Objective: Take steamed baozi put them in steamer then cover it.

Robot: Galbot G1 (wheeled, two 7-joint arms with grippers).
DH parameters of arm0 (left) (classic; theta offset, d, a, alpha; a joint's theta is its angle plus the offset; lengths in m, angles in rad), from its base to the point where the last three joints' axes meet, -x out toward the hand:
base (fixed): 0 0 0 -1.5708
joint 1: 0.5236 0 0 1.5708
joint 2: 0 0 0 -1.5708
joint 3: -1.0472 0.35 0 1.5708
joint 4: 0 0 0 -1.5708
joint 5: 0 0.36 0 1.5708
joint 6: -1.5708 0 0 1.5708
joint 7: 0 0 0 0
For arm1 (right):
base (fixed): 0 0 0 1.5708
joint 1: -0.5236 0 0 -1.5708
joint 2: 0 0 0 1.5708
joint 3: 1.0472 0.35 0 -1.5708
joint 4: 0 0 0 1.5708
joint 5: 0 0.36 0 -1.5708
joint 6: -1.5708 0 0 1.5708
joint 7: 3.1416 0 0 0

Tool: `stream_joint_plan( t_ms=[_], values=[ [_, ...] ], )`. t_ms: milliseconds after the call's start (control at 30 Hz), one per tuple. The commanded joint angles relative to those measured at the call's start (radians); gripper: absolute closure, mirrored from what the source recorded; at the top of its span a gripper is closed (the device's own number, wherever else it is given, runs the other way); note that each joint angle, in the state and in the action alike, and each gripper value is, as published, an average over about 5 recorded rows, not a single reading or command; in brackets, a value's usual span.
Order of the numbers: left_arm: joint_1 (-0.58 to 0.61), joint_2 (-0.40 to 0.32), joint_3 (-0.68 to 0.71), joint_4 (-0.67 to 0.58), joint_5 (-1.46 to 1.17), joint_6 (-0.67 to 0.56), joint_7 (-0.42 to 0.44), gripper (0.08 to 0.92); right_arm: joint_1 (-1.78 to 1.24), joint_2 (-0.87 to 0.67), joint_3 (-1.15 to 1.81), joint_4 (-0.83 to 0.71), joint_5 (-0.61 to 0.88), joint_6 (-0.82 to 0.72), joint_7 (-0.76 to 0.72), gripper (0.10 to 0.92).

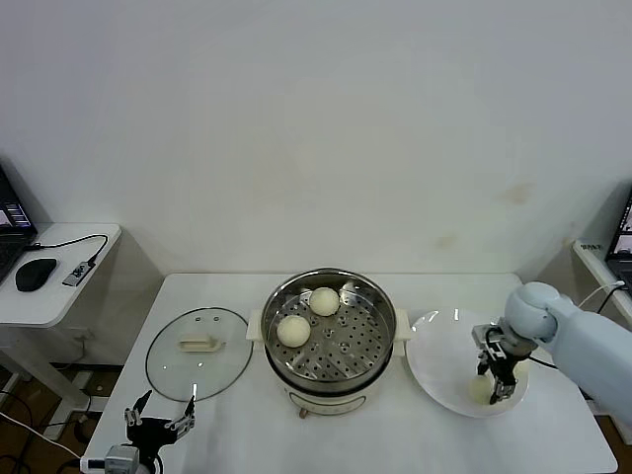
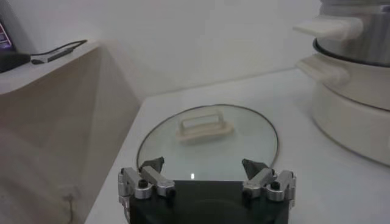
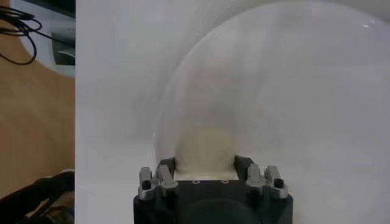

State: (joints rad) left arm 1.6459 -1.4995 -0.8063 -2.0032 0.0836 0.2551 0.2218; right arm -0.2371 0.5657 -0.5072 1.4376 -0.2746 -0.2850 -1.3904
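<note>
On the table's right side in the head view, the right gripper (image 1: 497, 387) stands over the plate (image 1: 434, 355), its fingers closed around one bun (image 1: 481, 389). Two buns, one (image 1: 293, 330) and another (image 1: 324, 301), already sit on the perforated tray of the steamer (image 1: 334, 380) at centre. The lid (image 1: 197, 353) lies flat on the table to the left. The left gripper (image 1: 158, 419) hangs off the near left edge, wide open and empty.

Left wrist view: the lid (image 2: 207, 141) is round clear glass with a metal rim and a cream oblong handle (image 2: 203, 126). The steamer (image 2: 356, 97) is shiny steel above a cream base. The left gripper (image 2: 204, 170) is spread wide, just short of the lid's near rim, gripping nothing.

Right wrist view: the fingers (image 3: 166, 170) press both flanks of the bun (image 3: 206, 152), a smooth, pale, rounded form resting on the glossy white plate (image 3: 292, 91). The right gripper (image 3: 206, 165) appears freshly seated on it.

Risks:
- The bun looks soft; excess squeeze would dent or tear its skin.
- A smooth, rounded surface could slip from narrow fingers during the lift, dropping the bun on the plate or table.
- Release above an occupied spot would stack buns; aim for the tray's bare right half.
- The glass lid lies flat; a grip missing the handle would slide on the glass.
</note>
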Motion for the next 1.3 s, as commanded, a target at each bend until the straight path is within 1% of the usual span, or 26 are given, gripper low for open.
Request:
stream_joint_plan(
  t_ms=[33,100,200,267,333,433,600,767,967,1033,1167,1300],
  values=[
    [-0.01,0.002,0.002,0.01,0.014,-0.013,-0.007,0.177,0.166,0.011,0.007,0.022,0.11,0.001,-0.022,0.423],
    [-0.012,0.003,0.001,0.01,0.012,-0.015,-0.007,0.177,0.283,0.036,-0.069,0.012,0.173,0.016,-0.025,0.423],
    [-0.015,0.004,0.0,0.009,0.01,-0.017,-0.008,0.177,0.473,0.118,-0.196,-0.038,0.259,0.077,-0.033,0.423],
    [-0.016,0.003,0.0,0.007,0.009,-0.018,-0.01,0.177,0.57,0.193,-0.254,-0.101,0.319,0.16,-0.048,0.423],
    [-0.015,0.002,-0.001,0.004,0.009,-0.021,-0.012,0.177,0.647,0.264,-0.293,-0.181,0.371,0.279,-0.07,0.423],
    [-0.014,0.0,-0.004,-0.001,0.009,-0.024,-0.015,0.177,0.74,0.35,-0.336,-0.27,0.413,0.422,-0.099,0.423],
    [-0.013,-0.003,-0.013,-0.007,0.008,-0.025,-0.018,0.177,0.791,0.445,-0.366,-0.285,0.453,0.554,-0.124,0.423],
    [-0.011,-0.005,-0.02,-0.015,0.008,-0.026,-0.02,0.177,0.784,0.511,-0.383,-0.238,0.454,0.675,-0.13,0.423],
    [-0.006,-0.015,-0.032,-0.03,0.005,-0.026,-0.023,0.177,0.73,0.576,-0.384,-0.2,0.419,0.795,-0.137,0.419],
    [-0.002,-0.017,-0.035,-0.035,0.005,-0.026,-0.024,0.177,0.708,0.596,-0.382,-0.184,0.383,0.84,-0.136,0.416],
    [0.005,-0.019,-0.041,-0.044,0.004,-0.026,-0.025,0.177,0.669,0.613,-0.383,-0.142,0.253,0.925,-0.13,0.415],
    [0.007,-0.022,-0.042,-0.047,0.003,-0.026,-0.026,0.177,0.636,0.602,-0.412,-0.085,0.199,0.97,-0.125,0.414]
  ],
)
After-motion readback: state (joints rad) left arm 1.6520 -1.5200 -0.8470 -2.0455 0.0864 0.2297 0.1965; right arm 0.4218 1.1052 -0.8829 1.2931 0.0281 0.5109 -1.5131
